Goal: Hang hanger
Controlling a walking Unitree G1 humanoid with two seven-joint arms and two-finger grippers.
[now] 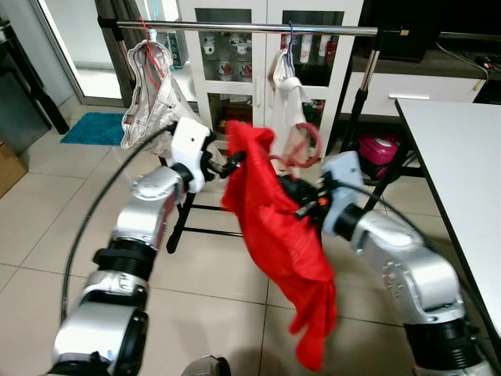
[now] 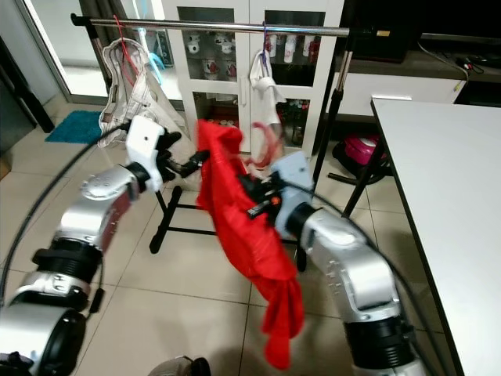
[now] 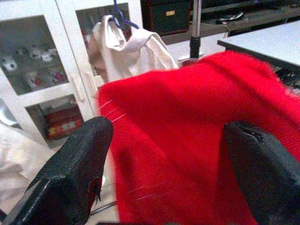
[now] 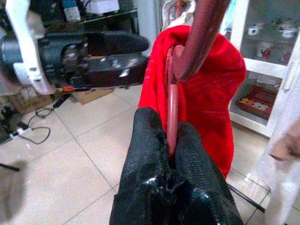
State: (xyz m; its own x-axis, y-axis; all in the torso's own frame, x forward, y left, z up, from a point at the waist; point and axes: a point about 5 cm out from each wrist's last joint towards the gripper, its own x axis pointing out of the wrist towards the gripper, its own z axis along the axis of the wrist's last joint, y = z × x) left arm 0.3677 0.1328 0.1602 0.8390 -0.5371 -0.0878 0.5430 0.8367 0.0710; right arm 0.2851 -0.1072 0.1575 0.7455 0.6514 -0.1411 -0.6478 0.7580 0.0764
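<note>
A red garment (image 1: 274, 227) hangs on a dark red hanger (image 1: 309, 145), whose hook rises above the cloth. My right gripper (image 4: 169, 126) is shut on the hanger's wire just under the hook, holding it in the air in front of me. My left gripper (image 3: 166, 131) is open, its fingers (image 3: 79, 154) spread wide at the garment's upper left shoulder (image 1: 235, 137). Ahead and higher runs the metal clothes rail (image 1: 258, 27). The hanger's lower part is hidden inside the cloth.
On the rail hang a beige garment (image 1: 153, 94) at the left and a white one (image 1: 288, 94) near the middle. A glass-door cabinet (image 1: 250, 70) stands behind. A white table (image 1: 462, 157) borders the right. The rail's stand legs (image 1: 184, 215) rest on the tiled floor.
</note>
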